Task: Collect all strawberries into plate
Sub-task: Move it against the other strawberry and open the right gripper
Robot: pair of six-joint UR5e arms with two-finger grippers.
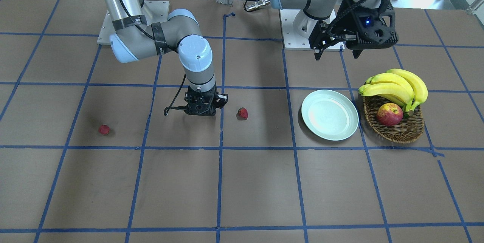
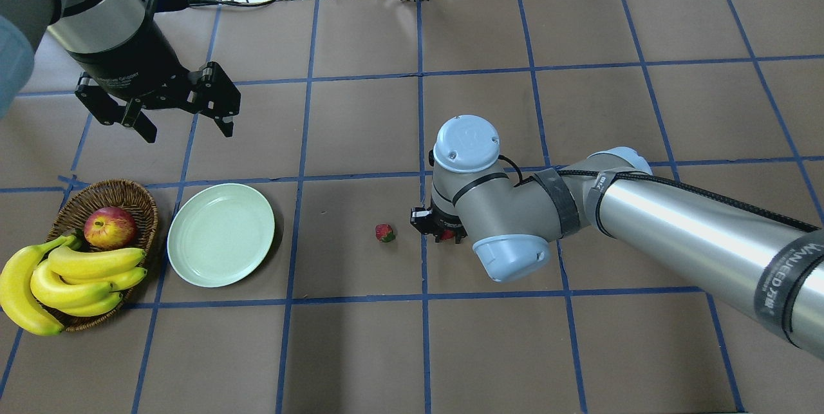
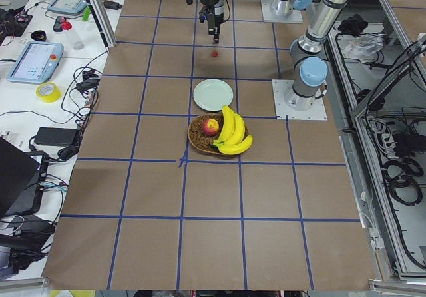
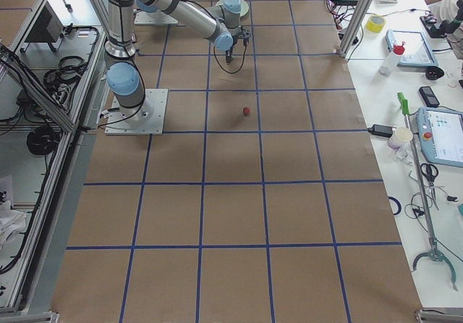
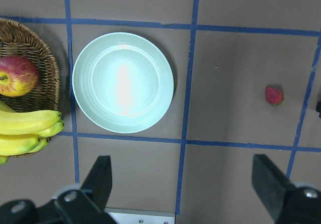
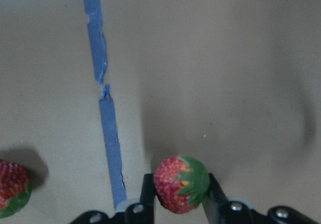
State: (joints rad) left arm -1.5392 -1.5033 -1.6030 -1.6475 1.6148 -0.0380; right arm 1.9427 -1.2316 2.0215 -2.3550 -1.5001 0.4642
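Outboard of left fingers, lower: brown woven wicker basket with red-yellow apple and yellow bananas. Aloft, left gripper with fingers spread wide, gripping nothing. On table below those fingers, well apart: pale mint round glossy plate. Just beside right fingers, on table: small red speckled strawberry with green top. Low at table, right gripper with fingers pinched onto second strawberry. Well apart beyond: third strawberry.

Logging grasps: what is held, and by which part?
Right gripper pinches a strawberry between its fingers, green top toward one finger; left gripper is open, empty.
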